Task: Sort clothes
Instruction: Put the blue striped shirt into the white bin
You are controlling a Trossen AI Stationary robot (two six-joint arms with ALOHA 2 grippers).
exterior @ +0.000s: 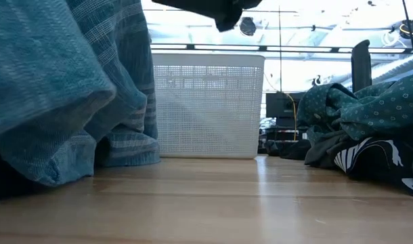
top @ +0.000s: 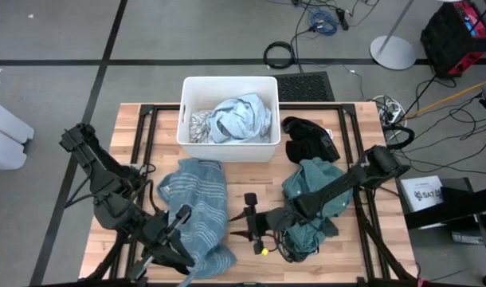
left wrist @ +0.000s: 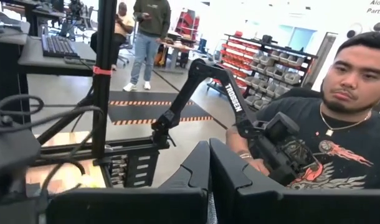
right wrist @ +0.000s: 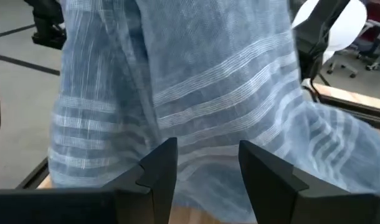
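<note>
The blue striped garment lies spread over the wooden surface at about 7 o'clock from centre, its near end by the left pincer, whose fingers are pressed together with no cloth seen between them. The right pincer sits near 6 o'clock, fingers spread and empty, facing the striped cloth. The teal green garment is heaped at 4 o'clock, the black garment at 2 o'clock. The white bin at 12 o'clock holds the light blue garment — a white-grey patterned piece lies beside it inside.
</note>
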